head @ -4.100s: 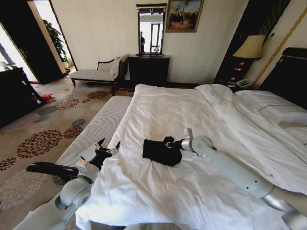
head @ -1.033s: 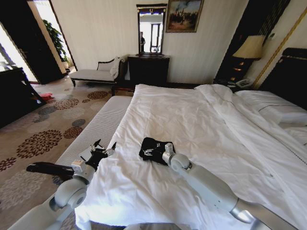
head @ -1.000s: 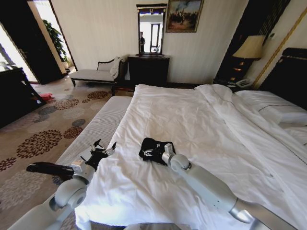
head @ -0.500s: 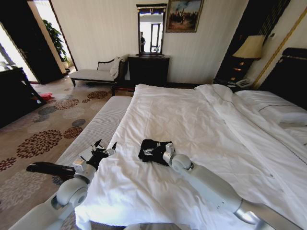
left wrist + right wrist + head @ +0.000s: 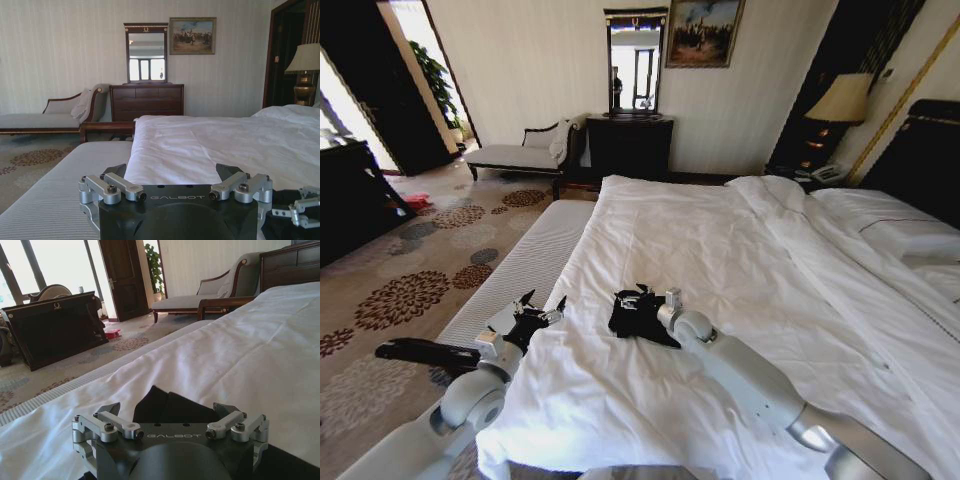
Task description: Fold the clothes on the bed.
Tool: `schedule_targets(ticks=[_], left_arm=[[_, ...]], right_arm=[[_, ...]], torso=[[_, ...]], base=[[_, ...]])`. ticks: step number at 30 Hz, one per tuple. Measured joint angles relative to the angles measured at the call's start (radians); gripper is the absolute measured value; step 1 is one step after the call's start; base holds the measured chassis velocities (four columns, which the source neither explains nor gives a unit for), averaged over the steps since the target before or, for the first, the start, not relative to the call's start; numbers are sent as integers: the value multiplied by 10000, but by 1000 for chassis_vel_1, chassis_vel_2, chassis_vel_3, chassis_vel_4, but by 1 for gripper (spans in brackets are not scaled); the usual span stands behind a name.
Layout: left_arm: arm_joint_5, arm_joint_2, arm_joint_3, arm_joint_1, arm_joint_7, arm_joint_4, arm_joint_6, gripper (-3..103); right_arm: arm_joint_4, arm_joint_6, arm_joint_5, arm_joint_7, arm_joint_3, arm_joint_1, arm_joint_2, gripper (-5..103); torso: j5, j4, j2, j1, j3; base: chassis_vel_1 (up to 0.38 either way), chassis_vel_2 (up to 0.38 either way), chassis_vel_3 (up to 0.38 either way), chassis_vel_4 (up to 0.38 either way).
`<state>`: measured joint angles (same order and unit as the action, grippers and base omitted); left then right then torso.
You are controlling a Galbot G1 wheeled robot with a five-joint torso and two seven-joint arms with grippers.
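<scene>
right end effector (image 5: 642, 297) spread wide over black T-shirt (image 5: 638, 322) on bed (image 5: 740, 250) | left end effector (image 5: 542, 312) wide open at bed edge

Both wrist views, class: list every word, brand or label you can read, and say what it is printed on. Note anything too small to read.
"GALBOT" on the black body of the left gripper.
"GALBOT" on the black body of the right gripper.
Any lettering on the black T-shirt is too small to read.
The framed painting shows no readable text.
</scene>
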<state>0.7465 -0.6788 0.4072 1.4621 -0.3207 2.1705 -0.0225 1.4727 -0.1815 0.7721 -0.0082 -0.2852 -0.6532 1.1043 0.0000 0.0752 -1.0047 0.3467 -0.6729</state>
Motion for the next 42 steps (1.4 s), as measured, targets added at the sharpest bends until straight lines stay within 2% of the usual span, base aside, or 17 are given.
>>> schedule_targets(ticks=[6, 11, 16, 20, 21, 23, 25, 26, 28, 29, 31, 32, 33, 35, 38, 39, 42], left_arm=[[29, -49, 49, 10, 6, -5, 1, 100], [-143, -163, -22, -36, 12, -44, 78, 100], [-682, -326, -96, -43, 35, -192, 334, 100], [-1035, -661, -273, -44, 2, -309, 473, 100], [-1035, -661, -273, -44, 2, -309, 473, 100], [-1156, -811, -316, -56, 5, -355, 502, 100], [-1395, -998, -392, -91, 8, -477, 546, 100], [-1395, -998, -392, -91, 8, -477, 546, 100], [-1863, -1188, -493, -159, -129, -720, 711, 100], [-1863, -1188, -493, -159, -129, -720, 711, 100], [-2200, -1390, -500, -170, -275, -869, 749, 100], [-2291, -1503, -468, -158, -284, -913, 721, 100], [-2291, -1503, -468, -158, -284, -913, 721, 100], [-2448, -1796, -429, -152, -302, -998, 695, 100], [-2851, -2231, -426, -71, -302, -1091, 843, 100], [-2851, -2231, -426, -71, -302, -1091, 843, 100], [-3228, -2484, -431, 133, -171, -1091, 1114, 100]], right_arm=[[-349, 255, -348, -50, -138, -242, 250, 100], [289, 218, 391, 334, 218, 21, -60, 100], [1079, 203, 503, 659, 831, 45, -504, 100], [2034, 306, 170, 812, 2323, -822, -1358, 100], [2034, 306, 170, 812, 2323, -822, -1358, 100], [2408, 507, 24, 782, 3014, -1507, -1787, 100], [2632, 949, -720, 767, 3903, -2257, -2214, 100], [2632, 949, -720, 767, 3903, -2257, -2214, 100], [2869, 1217, -1334, 803, 5054, -3147, -2482, 100], [2869, 1217, -1334, 803, 5054, -3147, -2482, 100], [3150, 1301, -1513, 786, 6498, -4126, -2567, 100], [3311, 1316, -1538, 737, 7290, -4798, -2570, 100], [3311, 1316, -1538, 737, 7290, -4798, -2570, 100], [3532, 1489, -1723, 624, 8603, -6103, -2481, 100], [3886, 1822, -2017, 484, 10170, -7596, -2168, 100], [3886, 1822, -2017, 484, 10170, -7596, -2168, 100], [4269, 2292, -2476, 359, 11447, -8756, -1691, 100]], torso=[[1, 2, 0, 0, 0], [0, 1, 0, 1, 0], [0, -1, -1, 0, 0], [1, 3, 0, 1, 0], [1, 3, 0, 1, 0], [4, 6, -1, 0, 1], [5, 1, -2, -1, 1], [5, 1, -2, -1, 1], [4, 7, -1, 0, 1], [4, 7, -1, 0, 1], [1, -6, -1, 0, 1], [-2, 1, -1, 0, 1], [-2, 1, -1, 0, 1], [9, 7, -2, -2, 2], [4, 3, -3, -1, 3], [4, 3, -3, -1, 3], [-3, 1, -3, -2, 3]], base=[[0, 0, 0, 0], [0, 0, 0, 0], [0, 0, 0, 0], [0, 0, 0, 0], [0, 0, 0, 0], [0, 0, 0, 0], [0, 0, 0, 0], [0, 0, 0, 0], [0, 0, 0, 0], [0, 0, 0, 0], [0, 0, 0, 0], [0, 0, 0, 0], [0, 0, 0, 0], [0, 0, 0, 0], [0, 0, 0, 0], [0, 0, 0, 0], [0, 0, 0, 0]])
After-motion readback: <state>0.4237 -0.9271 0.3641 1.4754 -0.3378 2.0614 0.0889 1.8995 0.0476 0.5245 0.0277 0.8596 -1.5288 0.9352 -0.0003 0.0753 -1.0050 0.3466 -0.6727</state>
